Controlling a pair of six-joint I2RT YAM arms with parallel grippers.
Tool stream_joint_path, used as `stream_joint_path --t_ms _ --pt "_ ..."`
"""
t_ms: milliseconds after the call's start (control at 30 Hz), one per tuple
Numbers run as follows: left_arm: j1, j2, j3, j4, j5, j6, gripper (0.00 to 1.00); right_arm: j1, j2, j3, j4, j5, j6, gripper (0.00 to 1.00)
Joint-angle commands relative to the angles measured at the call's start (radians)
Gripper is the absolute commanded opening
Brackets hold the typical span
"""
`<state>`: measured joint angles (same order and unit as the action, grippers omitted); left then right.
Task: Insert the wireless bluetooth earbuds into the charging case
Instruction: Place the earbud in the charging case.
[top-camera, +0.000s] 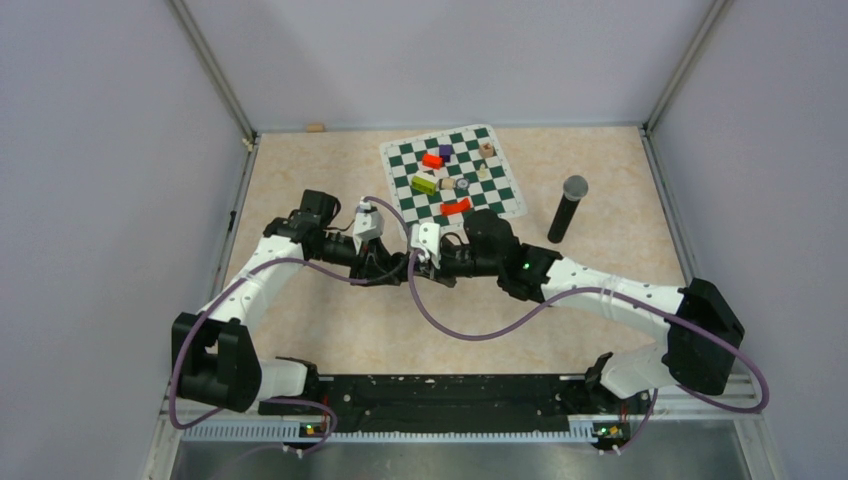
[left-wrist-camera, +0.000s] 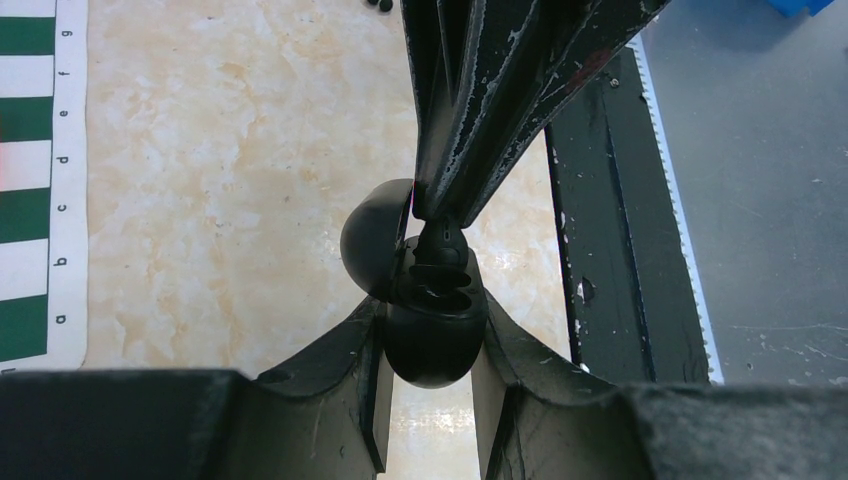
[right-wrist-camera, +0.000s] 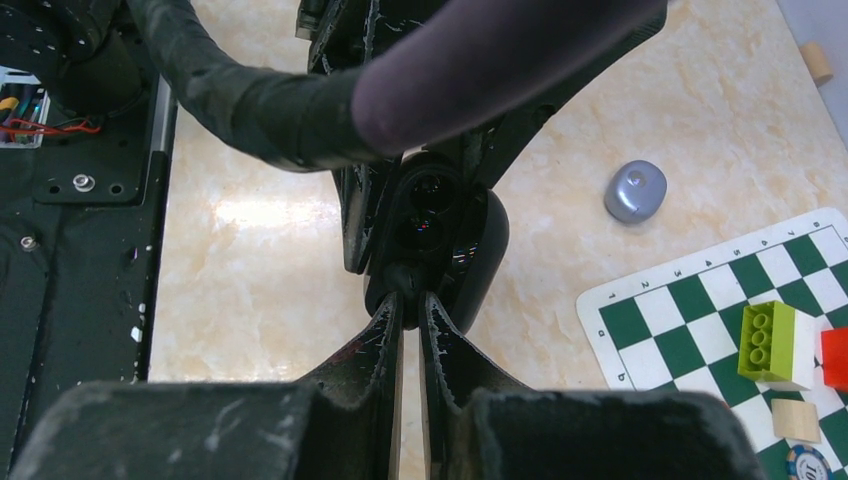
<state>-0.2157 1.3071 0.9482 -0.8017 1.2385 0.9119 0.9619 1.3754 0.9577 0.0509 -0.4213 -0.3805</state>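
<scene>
Left gripper (left-wrist-camera: 432, 325): clamped on the open charging case (left-wrist-camera: 430, 360), lid swung aside.
Right gripper (right-wrist-camera: 405, 300): pinched on a black earbud (left-wrist-camera: 441, 243), head-on to the left one.
Key relation: the earbud sits just at the case's far well, on the right arm's side, in line with the case's long axis.
Views: left wrist shows wells and earbud (right wrist shows them too); top shows neither.
Beyond: chessboard (top-camera: 400, 158), well apart.
</scene>
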Motion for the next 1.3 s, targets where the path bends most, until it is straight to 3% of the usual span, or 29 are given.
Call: stream_joint_path --t_ms 0,167,567,800,967,1133,1267 --pt "-0.002 -0.023 0.035 0.028 0.048 0.015 0.0 0.03 0.005 0.046 -0.039 -0.058 0.023 0.09" --pt "-0.002 -0.023 0.033 0.027 0.046 0.016 0.0 0.029 0.007 0.053 -0.049 -0.08 0.02 0.17" --pt "-0.001 -0.021 0.034 0.027 0.047 0.018 0.0 0.029 -0.034 0.087 -0.153 -0.087 -0.044 0.24" --pt "-0.001 -0.018 0.031 0.027 0.047 0.017 0.0 -0.027 -0.138 0.16 -0.33 -0.072 -0.128 0.44" --pt "-0.001 -0.01 0.032 0.025 0.046 0.019 0.0 -0.059 -0.141 0.088 -0.204 0.001 -0.047 0.46" --pt "0.002 -0.027 0.03 0.024 0.048 0.018 0.0 -0.067 -0.13 0.155 -0.329 0.158 -0.114 0.54" --pt "0.004 -0.028 0.028 0.027 0.049 0.022 0.0 -0.148 -0.218 0.138 -0.455 0.165 -0.215 0.54"
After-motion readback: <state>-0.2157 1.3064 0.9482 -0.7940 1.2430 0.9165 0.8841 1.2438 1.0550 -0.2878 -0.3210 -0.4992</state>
